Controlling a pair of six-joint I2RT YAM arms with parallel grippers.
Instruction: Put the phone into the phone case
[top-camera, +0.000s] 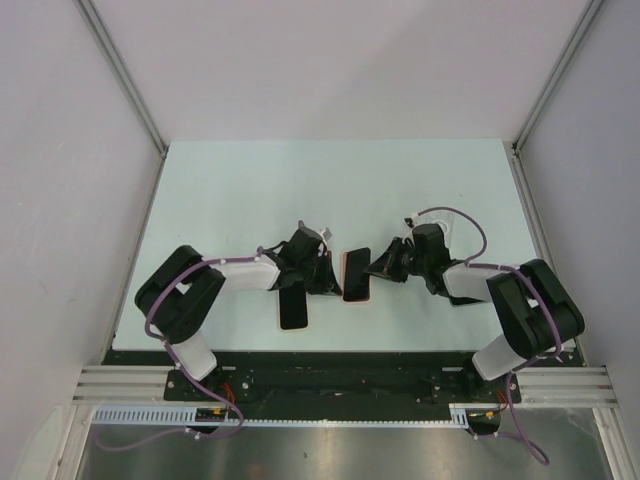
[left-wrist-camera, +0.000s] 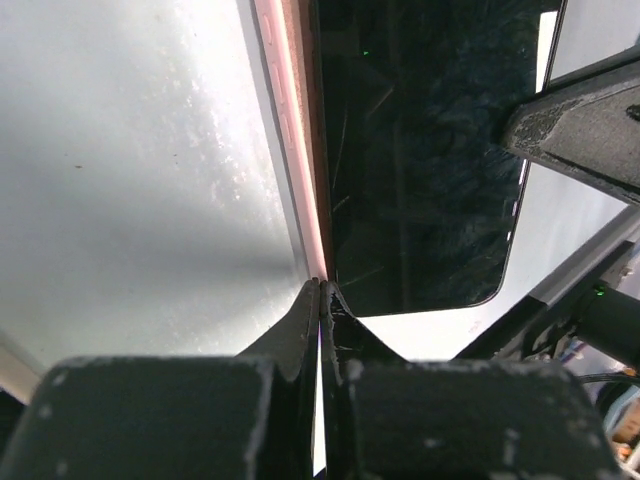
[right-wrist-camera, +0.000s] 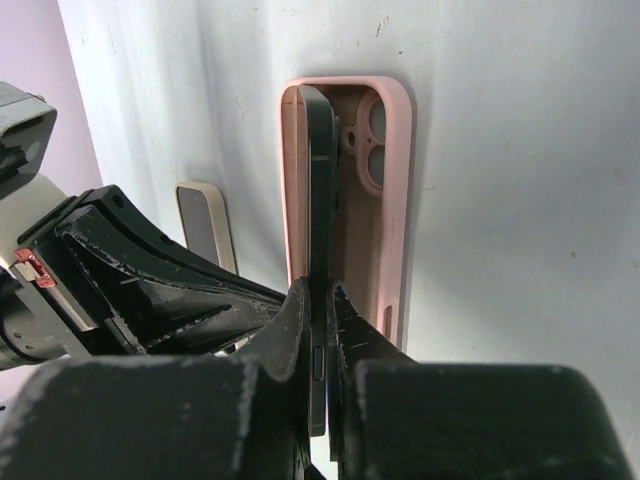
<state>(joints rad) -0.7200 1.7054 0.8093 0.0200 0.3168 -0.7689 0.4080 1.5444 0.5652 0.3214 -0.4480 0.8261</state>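
The pink phone case (top-camera: 357, 298) lies open side up at the table's middle. The black phone (top-camera: 356, 264) stands tilted in it, its left long edge down along the case's left wall. In the right wrist view my right gripper (right-wrist-camera: 322, 292) is shut on the phone (right-wrist-camera: 318, 180) by its raised long edge, above the case (right-wrist-camera: 388, 170). My left gripper (left-wrist-camera: 322, 285) is shut, its tips against the case's pink left wall (left-wrist-camera: 298, 150), beside the phone's screen (left-wrist-camera: 420, 150). In the top view the left gripper (top-camera: 333, 279) and right gripper (top-camera: 376, 268) flank the case.
A second phone (top-camera: 293, 308) with a cream rim lies flat, left of the case and under the left wrist; it also shows in the right wrist view (right-wrist-camera: 205, 225). The table's front edge (top-camera: 340, 350) is well clear of both grippers.
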